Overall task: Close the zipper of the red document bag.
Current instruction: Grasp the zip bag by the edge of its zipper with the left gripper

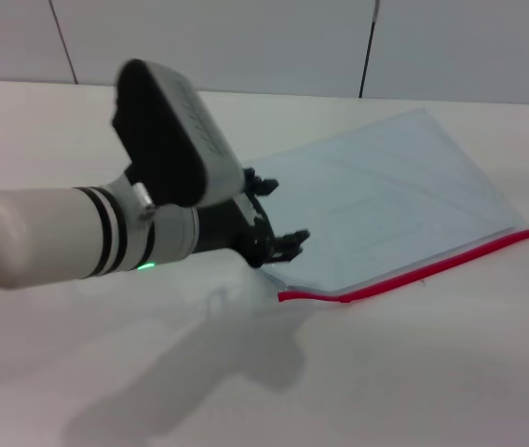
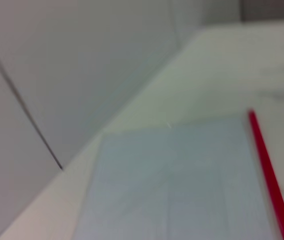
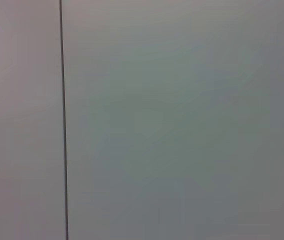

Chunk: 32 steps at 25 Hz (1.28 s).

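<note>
The red document bag [image 1: 386,209] lies flat on the white table [image 1: 432,372], a pale blue-white translucent pouch. Its zipper [image 1: 413,273] is a thin red strip along the near edge, from the near left corner out to the right corner. My left gripper [image 1: 278,212] hovers at the bag's left side, just above the near left corner, and its black fingers [image 1: 291,241] stand apart: open, holding nothing. In the left wrist view the document bag [image 2: 172,180] fills the lower middle of the frame, with the zipper [image 2: 269,175] along one side. My right gripper is out of view.
The table's far edge meets a pale panelled wall [image 1: 246,42] with dark seams. My left forearm [image 1: 78,233] reaches in from the left and casts a shadow on the table in front. The right wrist view shows only wall [image 3: 182,120].
</note>
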Motion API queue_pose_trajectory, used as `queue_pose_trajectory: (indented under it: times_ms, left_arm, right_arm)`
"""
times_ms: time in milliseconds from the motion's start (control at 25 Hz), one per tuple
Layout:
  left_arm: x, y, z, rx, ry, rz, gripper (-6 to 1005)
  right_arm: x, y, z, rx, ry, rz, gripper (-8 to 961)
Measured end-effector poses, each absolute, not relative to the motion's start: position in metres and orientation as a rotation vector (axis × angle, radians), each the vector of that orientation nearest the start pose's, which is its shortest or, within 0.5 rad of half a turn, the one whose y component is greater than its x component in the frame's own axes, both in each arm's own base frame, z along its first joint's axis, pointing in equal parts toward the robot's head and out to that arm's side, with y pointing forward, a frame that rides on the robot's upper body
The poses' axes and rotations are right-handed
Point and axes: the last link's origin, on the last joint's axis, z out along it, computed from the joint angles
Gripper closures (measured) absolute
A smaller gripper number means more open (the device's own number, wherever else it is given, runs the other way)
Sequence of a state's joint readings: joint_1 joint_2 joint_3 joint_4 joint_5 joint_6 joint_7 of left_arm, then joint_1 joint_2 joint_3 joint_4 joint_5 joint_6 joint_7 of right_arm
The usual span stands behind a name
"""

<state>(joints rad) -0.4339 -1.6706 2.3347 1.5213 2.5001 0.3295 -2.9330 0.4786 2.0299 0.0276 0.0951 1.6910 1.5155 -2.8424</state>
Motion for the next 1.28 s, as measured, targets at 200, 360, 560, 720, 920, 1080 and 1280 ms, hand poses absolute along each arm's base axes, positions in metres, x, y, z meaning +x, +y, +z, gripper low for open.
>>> queue_pose_trajectory:
  times_ms: [200,360,560,720,920,1080,1280]
  left_arm:
    - [-0.147,0.312,-0.048,-2.574,-0.063,0.096,259]
    - [-0.140,0.297,-0.051,-2.625,0.049,0.188,258]
    - [-0.138,0.294,-0.065,-2.618,0.153,0.327,258]
    - [-0.140,0.295,-0.077,-2.576,0.212,0.421,258]
    - [-0.144,0.295,-0.084,-2.571,0.252,0.441,259]
    - [-0.147,0.299,-0.091,-2.554,0.311,0.414,259]
    - [-0.153,0.304,-0.094,-2.540,0.321,0.396,259]
  right_arm:
    - [0.312,0.323,0.031,-1.502,0.390,0.979,101]
    - [0.312,0.323,0.031,-1.502,0.389,0.979,102]
    - [0.313,0.322,0.032,-1.501,0.389,0.977,102]
    - [0.313,0.323,0.032,-1.502,0.387,0.977,102]
    - [0.312,0.323,0.032,-1.502,0.386,0.978,101]
    - [0.313,0.322,0.032,-1.501,0.387,0.978,101]
    - [0.313,0.323,0.032,-1.501,0.385,0.980,101]
